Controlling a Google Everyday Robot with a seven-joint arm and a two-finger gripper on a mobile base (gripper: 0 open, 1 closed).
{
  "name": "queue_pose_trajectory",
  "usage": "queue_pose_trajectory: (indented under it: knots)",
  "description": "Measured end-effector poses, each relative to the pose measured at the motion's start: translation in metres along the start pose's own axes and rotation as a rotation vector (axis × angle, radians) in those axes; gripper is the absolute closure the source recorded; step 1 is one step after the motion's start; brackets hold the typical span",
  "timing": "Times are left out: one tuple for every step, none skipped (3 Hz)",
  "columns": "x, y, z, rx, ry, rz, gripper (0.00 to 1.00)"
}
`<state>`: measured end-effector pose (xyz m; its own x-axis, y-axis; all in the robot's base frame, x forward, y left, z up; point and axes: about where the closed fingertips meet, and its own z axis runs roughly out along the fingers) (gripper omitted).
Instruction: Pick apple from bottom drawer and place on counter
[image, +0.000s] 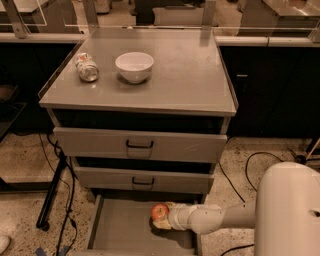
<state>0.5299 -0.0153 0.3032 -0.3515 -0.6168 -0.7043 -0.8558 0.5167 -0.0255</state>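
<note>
The apple (159, 211) is small, round and red-orange. It is held in my gripper (163, 217) over the right part of the open bottom drawer (120, 230), a shallow grey tray pulled out at the cabinet's foot. My white arm reaches in from the lower right, and the fingers close around the apple from the right and below. The apple looks slightly lifted off the drawer floor. The counter (190, 75) is the flat grey top of the cabinet, well above the gripper.
A white bowl (134, 66) and a can lying on its side (87, 67) sit on the left of the counter. Two closed drawers with black handles (139, 145) are above the open one. A black stand leg (52, 190) and cables lie on the floor at the left.
</note>
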Motion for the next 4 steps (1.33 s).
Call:
queue_pose_trajectory:
  knots:
    - [-0.015,-0.003,-0.029,0.027,0.008,-0.031,1.0]
    - [-0.023,-0.009,-0.077,0.092,0.032,-0.043,1.0]
    - [-0.026,-0.01,-0.117,0.159,0.008,-0.024,1.0]
    - [-0.025,-0.009,-0.121,0.165,0.006,-0.023,1.0]
